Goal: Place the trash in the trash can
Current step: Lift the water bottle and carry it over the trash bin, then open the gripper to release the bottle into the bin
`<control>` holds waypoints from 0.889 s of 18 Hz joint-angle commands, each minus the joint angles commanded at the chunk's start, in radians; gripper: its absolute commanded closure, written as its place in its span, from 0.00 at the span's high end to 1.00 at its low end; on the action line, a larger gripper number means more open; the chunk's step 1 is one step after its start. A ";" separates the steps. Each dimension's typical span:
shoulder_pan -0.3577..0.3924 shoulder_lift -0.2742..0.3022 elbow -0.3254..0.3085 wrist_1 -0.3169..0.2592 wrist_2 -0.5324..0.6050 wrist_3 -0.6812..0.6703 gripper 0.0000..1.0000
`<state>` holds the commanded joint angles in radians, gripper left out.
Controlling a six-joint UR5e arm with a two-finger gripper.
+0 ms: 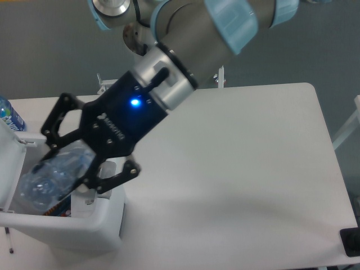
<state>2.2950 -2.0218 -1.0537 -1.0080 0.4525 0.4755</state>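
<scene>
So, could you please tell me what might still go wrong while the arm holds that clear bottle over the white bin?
The slim clear plastic water bottle lies tilted between the gripper fingers above the large white plastic bin. Released this way, it might catch on the rim nearest the camera rather than drop fully in. The black linkage also sits near the grey latch tab on the bin's right wall, so lowering further could knock or shift the bin.
</scene>
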 joint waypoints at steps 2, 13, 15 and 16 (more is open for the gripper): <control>-0.011 -0.002 -0.025 0.044 0.020 0.002 0.49; -0.052 0.006 -0.101 0.089 0.083 0.120 0.78; -0.048 0.006 -0.103 0.089 0.084 0.120 0.86; -0.039 0.008 -0.103 0.089 0.084 0.118 0.87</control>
<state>2.2564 -2.0141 -1.1566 -0.9189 0.5369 0.5937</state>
